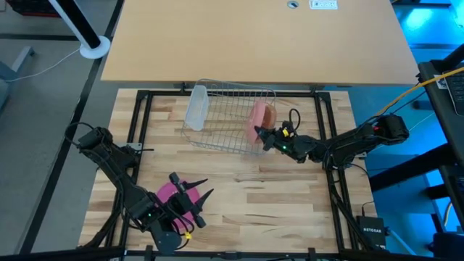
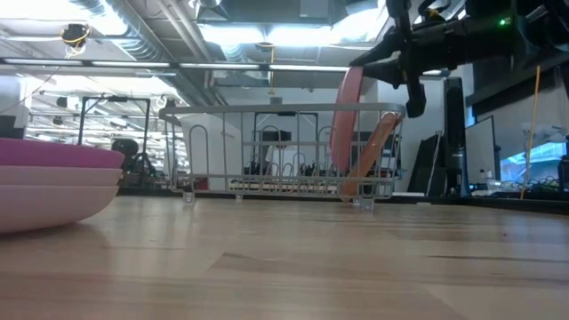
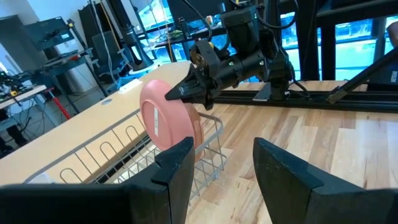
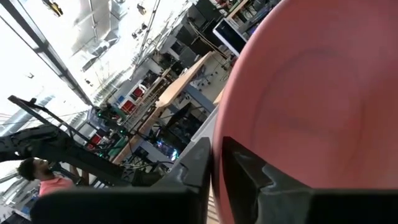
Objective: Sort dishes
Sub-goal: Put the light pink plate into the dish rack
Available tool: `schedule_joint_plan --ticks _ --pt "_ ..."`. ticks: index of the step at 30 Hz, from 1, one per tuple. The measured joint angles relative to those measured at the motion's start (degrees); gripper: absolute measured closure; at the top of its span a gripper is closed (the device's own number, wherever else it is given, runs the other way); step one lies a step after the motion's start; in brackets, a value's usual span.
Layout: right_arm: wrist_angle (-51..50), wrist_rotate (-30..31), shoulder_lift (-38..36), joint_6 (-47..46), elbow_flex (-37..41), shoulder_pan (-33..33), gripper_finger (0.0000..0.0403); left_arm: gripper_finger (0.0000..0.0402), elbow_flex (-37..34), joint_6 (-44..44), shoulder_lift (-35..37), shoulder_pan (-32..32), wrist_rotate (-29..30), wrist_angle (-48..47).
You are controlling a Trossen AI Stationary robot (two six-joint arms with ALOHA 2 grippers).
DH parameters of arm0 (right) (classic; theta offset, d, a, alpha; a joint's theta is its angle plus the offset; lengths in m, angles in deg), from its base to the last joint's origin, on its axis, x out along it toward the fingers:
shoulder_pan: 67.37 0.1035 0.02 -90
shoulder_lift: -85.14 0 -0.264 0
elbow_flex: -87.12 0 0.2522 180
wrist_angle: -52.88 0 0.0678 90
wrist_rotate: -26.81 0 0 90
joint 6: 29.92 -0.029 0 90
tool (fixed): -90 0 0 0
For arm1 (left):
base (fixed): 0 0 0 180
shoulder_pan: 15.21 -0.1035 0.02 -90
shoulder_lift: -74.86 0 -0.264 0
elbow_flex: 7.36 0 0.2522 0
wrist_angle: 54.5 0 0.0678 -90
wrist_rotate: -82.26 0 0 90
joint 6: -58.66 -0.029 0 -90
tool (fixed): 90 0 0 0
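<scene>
A peach-pink plate stands on edge in the right end of the wire rack. A tan-brown plate leans in the rack just to its right. My right gripper is at the pink plate's top rim, its fingers nearly together. A magenta plate lies flat on a stack of paler pink dishes at the near left. My left gripper hovers open above it with nothing between its fingers. My right gripper has the peach-pink plate's upper rim between its two fingertips, one on each face. The fingers come in about level from the table's right side. The plate stands upright, its lower edge down among the rack's wires.
A translucent tub lies in the rack's left end. A tan tabletop lies beyond the rack. Black frame rails run along the wooden table's sides. Bare wood stretches between the rack and the near edge.
</scene>
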Motion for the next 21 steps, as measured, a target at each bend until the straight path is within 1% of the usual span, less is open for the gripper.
schedule_joint_plan --ticks 7,11,21 --pt "-0.17 -3.53 0.07 0.16 0.07 -0.02 0.0353 0.0247 0.0 -0.02 0.0 0.0 0.0 0.0" --pt "-0.15 -4.75 0.07 0.16 0.05 -0.02 0.0343 0.0247 0.0 -0.02 0.0 0.0 0.0 0.0" --pt "-0.13 -5.3 0.07 0.48 0.07 -0.02 0.0274 0.0247 0.0 -0.02 0.0 0.0 0.0 0.01"
